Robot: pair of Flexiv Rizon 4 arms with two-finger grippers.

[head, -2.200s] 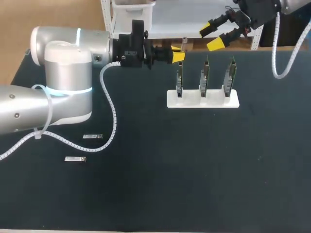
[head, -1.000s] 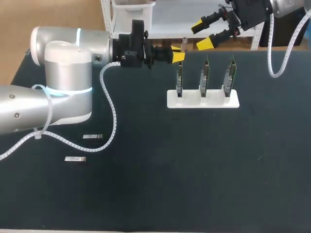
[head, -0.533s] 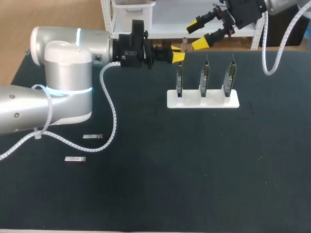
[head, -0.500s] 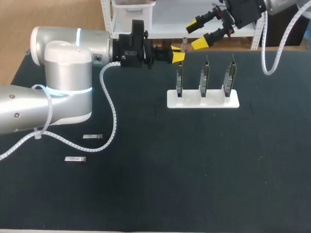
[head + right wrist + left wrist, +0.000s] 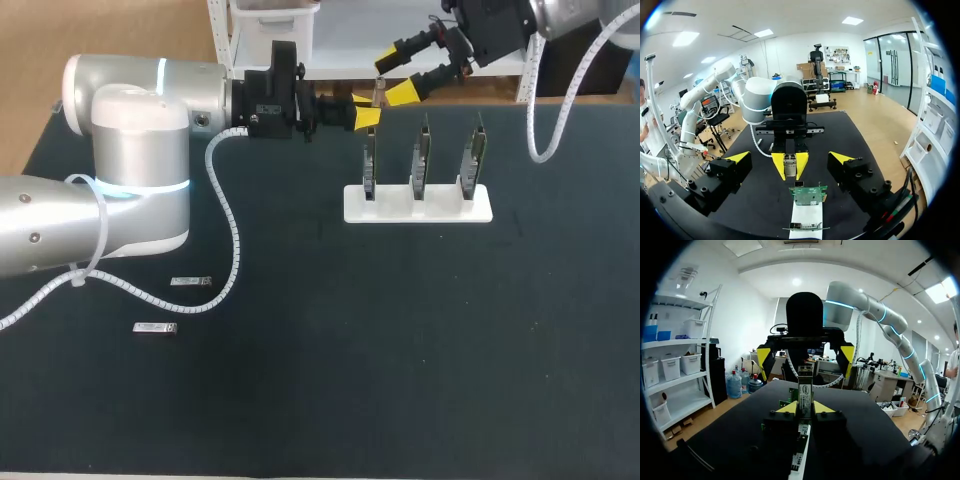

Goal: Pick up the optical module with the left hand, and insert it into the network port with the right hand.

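We find our left gripper (image 5: 363,110) clamped on the optical module (image 5: 378,94), held above the surface beyond the card rack (image 5: 417,205). Our right gripper (image 5: 398,78) stands spread wide, close by. We judge the module light, rigid and slick, best grasped by the flat sides of its free end.

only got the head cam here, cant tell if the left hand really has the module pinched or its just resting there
Observer: Left wrist view shows the optical module pinched from both sides by the yellow tips of the left hand, sticking out past them.
Operator: and the right hand, touching it yet
Observer: No. In the right wrist view the right hand is open wide, with the module centred in the gap and clear of both fingers.
Operator: any port visible
Observer: Under that gap a green card stands on the white stand; I cannot make out a port.
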